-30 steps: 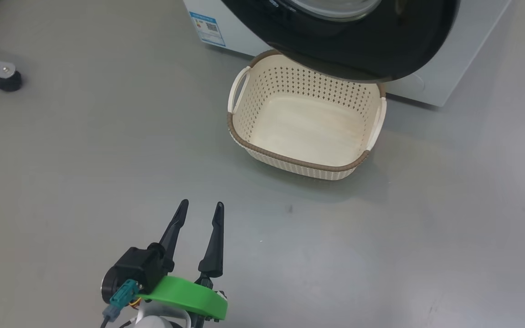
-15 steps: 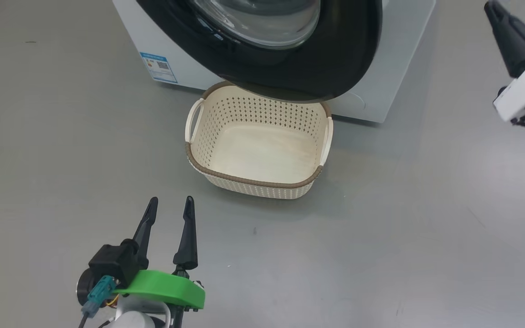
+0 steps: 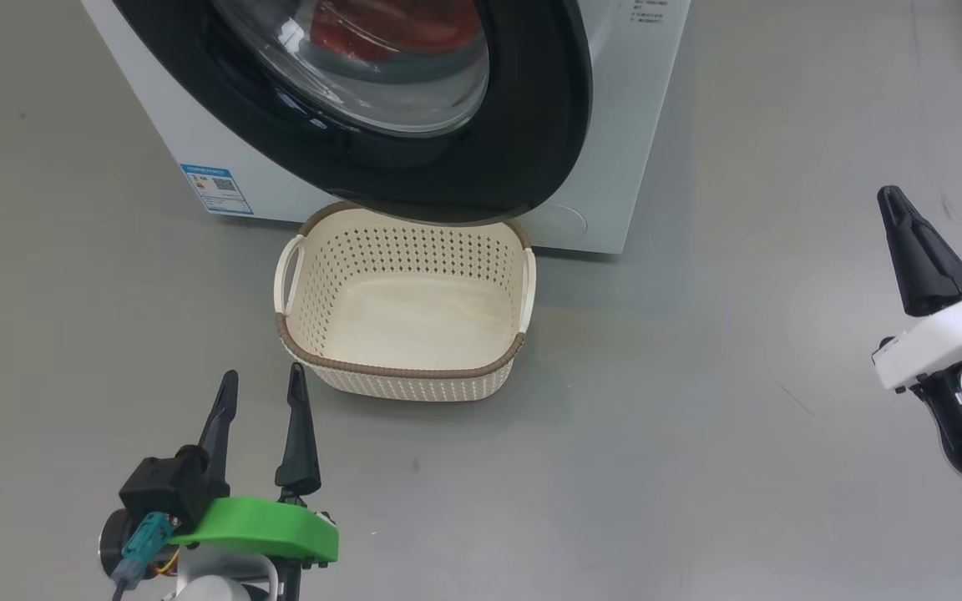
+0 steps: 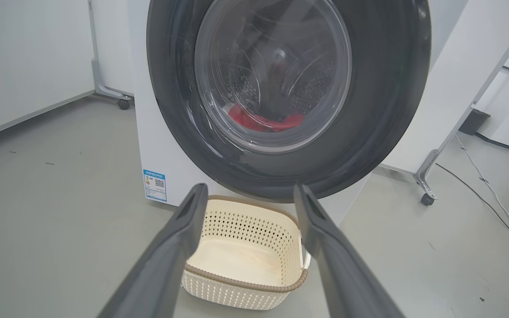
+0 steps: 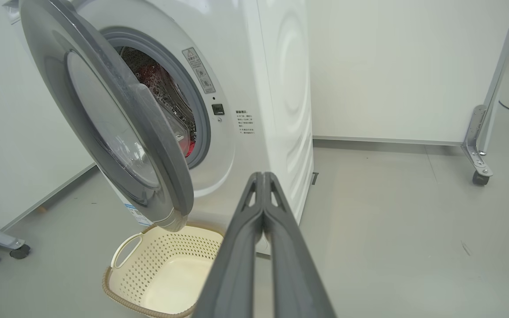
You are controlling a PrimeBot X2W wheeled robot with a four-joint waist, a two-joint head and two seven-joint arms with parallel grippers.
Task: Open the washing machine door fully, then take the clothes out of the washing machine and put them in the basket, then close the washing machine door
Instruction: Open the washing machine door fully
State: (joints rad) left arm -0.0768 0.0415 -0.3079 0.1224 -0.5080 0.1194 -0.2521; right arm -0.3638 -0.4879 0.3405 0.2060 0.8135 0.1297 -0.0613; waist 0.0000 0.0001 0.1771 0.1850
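Left pincer [image 3: 263,373] spread wide, right pincer [image 3: 890,197] closed, one basket [image 3: 402,370], one door [image 3: 535,125] ajar

Red clothes [image 4: 261,121], glossy black-rimmed washing machine door [image 3: 523,125], white washing machine [image 5: 276,88], cream perforated brown-rimmed basket [image 3: 402,369]

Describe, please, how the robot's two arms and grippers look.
The left gripper has two long, tapering black fingers on a black block, a bright green curved bracket and a teal plug with a cable. The right gripper has the same dark fingers, a white casing and black cables.
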